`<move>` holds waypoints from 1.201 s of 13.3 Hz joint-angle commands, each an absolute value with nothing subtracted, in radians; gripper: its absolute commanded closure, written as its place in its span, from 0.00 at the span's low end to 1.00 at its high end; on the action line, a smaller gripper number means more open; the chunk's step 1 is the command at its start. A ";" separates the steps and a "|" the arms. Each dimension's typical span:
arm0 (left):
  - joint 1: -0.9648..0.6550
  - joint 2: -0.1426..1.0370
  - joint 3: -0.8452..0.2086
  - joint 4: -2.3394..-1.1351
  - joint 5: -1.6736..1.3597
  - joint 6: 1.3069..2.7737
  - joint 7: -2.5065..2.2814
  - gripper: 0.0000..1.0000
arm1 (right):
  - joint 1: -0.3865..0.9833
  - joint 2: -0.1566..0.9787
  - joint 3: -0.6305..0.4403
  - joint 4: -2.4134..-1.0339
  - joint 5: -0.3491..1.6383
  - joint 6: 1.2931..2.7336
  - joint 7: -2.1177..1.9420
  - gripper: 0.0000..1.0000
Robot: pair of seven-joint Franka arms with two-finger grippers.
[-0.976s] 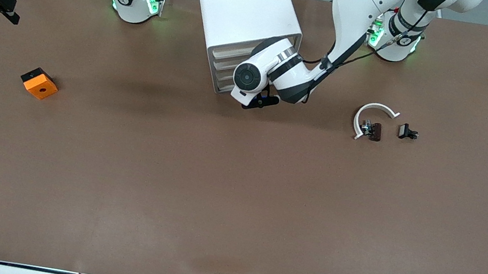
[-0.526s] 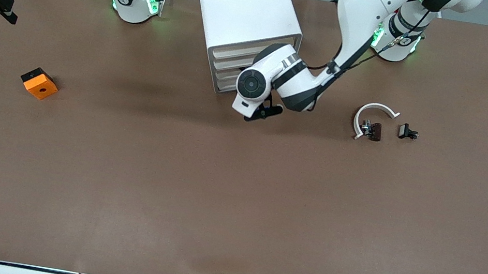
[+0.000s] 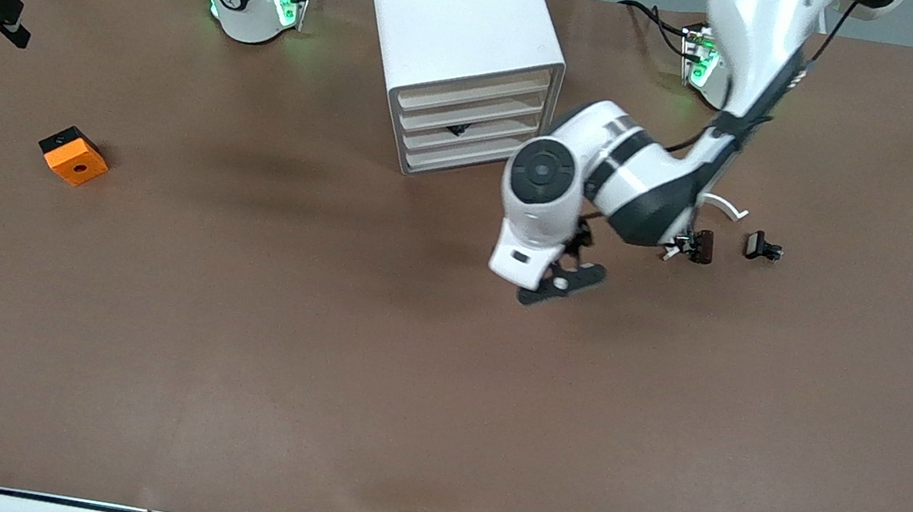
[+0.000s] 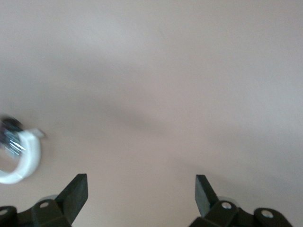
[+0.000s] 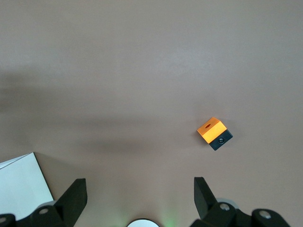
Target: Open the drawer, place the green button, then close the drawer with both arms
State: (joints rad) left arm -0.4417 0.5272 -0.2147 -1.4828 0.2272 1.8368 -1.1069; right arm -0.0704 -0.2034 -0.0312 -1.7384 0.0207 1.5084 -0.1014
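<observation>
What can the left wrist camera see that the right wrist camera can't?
Only the left wrist view shows the white curved strip with a small dark part at its end, blurred.

Only the right wrist view shows the orange cube and a corner of the white cabinet.

Both show bare brown table and their own open gripper: the left gripper over the table near the strip, the right gripper, which waits at the right arm's end of the table. Neither shows the button.
</observation>
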 commanded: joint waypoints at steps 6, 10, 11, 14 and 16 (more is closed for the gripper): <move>-0.160 0.221 -0.225 -1.509 0.249 1.721 -0.584 0.00 | -0.077 -0.229 -0.021 -1.758 0.035 1.529 -0.040 0.00; -0.020 0.066 -0.227 -1.583 0.146 1.712 -0.300 0.00 | -0.077 -0.229 -0.020 -1.758 0.035 1.531 -0.026 0.00; 0.003 0.031 -0.219 -1.594 0.121 1.712 -0.210 0.00 | -0.077 -0.229 -0.020 -1.758 0.037 1.531 -0.025 0.00; 0.041 -0.021 -0.209 -1.603 0.078 1.669 -0.117 0.00 | -0.075 -0.229 -0.018 -1.758 0.037 1.531 -0.023 0.00; 0.040 -0.040 -0.176 -1.603 0.071 1.637 -0.089 0.00 | -0.075 -0.229 -0.018 -1.758 0.037 1.531 -0.023 0.00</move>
State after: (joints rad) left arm 0.0383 -0.0010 -0.1941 -1.5721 0.0948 1.6571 -0.1302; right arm -0.0703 -0.2042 -0.0240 -1.7388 0.0238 1.5224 -0.0424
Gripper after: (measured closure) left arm 0.000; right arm 0.000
